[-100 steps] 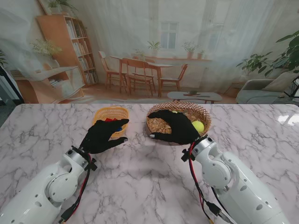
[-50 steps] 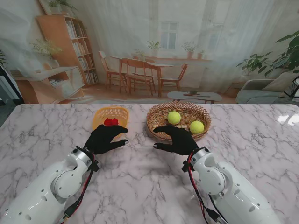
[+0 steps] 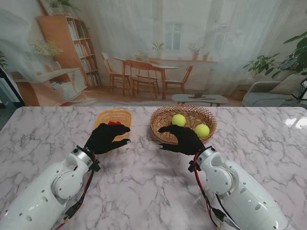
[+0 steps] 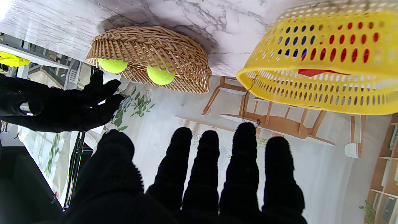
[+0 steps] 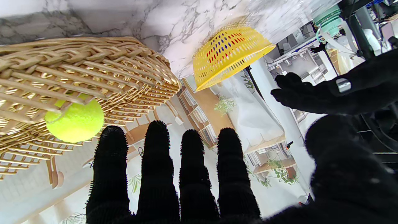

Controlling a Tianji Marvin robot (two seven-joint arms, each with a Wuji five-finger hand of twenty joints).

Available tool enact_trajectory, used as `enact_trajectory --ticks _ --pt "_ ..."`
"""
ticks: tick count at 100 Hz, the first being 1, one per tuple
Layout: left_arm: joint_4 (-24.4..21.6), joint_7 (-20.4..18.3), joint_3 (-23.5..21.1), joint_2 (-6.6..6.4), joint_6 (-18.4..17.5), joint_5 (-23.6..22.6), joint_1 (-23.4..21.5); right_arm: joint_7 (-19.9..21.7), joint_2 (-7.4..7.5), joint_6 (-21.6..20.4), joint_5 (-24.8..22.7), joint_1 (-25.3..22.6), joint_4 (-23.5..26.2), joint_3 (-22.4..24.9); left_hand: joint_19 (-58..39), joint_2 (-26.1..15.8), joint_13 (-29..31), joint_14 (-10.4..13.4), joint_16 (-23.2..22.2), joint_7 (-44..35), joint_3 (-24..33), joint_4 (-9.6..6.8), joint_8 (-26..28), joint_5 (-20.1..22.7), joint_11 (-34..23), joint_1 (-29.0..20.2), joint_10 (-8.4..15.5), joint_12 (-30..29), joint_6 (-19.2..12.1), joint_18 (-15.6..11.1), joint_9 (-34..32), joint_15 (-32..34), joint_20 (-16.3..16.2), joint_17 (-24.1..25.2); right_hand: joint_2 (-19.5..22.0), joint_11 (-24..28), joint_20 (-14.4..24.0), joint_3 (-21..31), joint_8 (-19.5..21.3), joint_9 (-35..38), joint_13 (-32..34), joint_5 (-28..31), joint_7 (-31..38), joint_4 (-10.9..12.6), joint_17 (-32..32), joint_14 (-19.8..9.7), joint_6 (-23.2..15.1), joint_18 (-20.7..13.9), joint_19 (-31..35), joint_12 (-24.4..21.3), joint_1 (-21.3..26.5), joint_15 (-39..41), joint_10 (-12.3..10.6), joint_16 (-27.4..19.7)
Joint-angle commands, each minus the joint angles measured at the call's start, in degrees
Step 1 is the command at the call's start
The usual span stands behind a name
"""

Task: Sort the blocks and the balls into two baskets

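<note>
- Fingers of the left hand (image 3: 104,138) spread and straight, thumb apart from the rest, holding nothing; hovering over the marble tabletop (image 3: 144,177) just nearer to me than the yellow basket (image 3: 114,116), fingertips at its near rim.
- Seen from the left wrist: four fingers (image 4: 242,161) fanned with gaps between them, nothing in the palm, pointing toward the yellow basket (image 4: 323,90).
- Right hand (image 3: 184,140) likewise open and empty, fingers extended, thumb out toward the robot's left; overlapping the near rim of the wicker basket (image 3: 160,125) in the stand's view, contact not clear.
- From the right wrist: fingers (image 5: 155,161) straight and parted, aimed past the wicker basket (image 5: 93,77); left hand (image 5: 326,90) visible across the way.
- Yellow basket: perforated plastic, upright, on the robot's left; red block (image 3: 113,123) partly visible inside, behind the fingertips; red and blue showing through the holes from the left wrist, red block (image 4: 317,72) at the rim.
- Wicker basket: oval, woven, upright, just right of the yellow one, the two apart.
- Two yellow-green tennis balls inside: one ball (image 3: 179,120) toward the far middle, other ball (image 3: 202,130) toward the right rim, apart from each other.
- Round, so no long axis to tell.
</note>
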State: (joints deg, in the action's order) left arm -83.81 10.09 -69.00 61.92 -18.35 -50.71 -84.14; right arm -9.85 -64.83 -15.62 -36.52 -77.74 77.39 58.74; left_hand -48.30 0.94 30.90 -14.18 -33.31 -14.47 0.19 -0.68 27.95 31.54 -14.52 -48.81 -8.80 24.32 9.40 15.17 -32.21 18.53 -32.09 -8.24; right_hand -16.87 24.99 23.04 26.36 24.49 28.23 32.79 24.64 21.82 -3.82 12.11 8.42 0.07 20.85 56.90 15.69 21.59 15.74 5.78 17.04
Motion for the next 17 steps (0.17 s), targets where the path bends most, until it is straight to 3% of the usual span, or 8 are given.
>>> enact_trajectory --ticks 1,17 --pt "0.0 -0.6 0.1 0.02 -0.1 -0.1 0.1 -0.4 -0.01 -0.1 -0.5 -0.5 0.2 0.5 1.6 -2.0 -0.5 0.5 -0.1 0.3 -1.5 0.34 0.1 0.4 0.1 -0.2 0.8 -0.1 -0.4 1.1 -1.2 -0.9 -1.1 0.9 1.1 0.4 0.4 -0.1 0.8 -0.3 1.0 -2.0 0.4 0.6 -0.2 -1.7 -1.9 -0.4 -0.5 0.4 -2.0 -2.5 -1.4 0.3" --pt "-0.7 -0.9 0.4 -0.23 -0.4 -1.3 0.0 -0.9 0.05 -0.1 -1.1 -1.9 1.5 1.0 1.6 -1.8 -0.3 0.4 -0.1 0.3 -1.5 0.36 0.1 0.4 0.2 -0.1 0.7 -0.2 -0.5 1.2 -1.4 -0.9 -1.2 0.8 1.2 0.5 0.5 0.2 0.7 -0.2 1.1 -2.0 0.5 0.5 -0.1 -1.6 -1.9 -0.4 -0.3 0.5 -2.3 -2.4 -1.3 0.3"
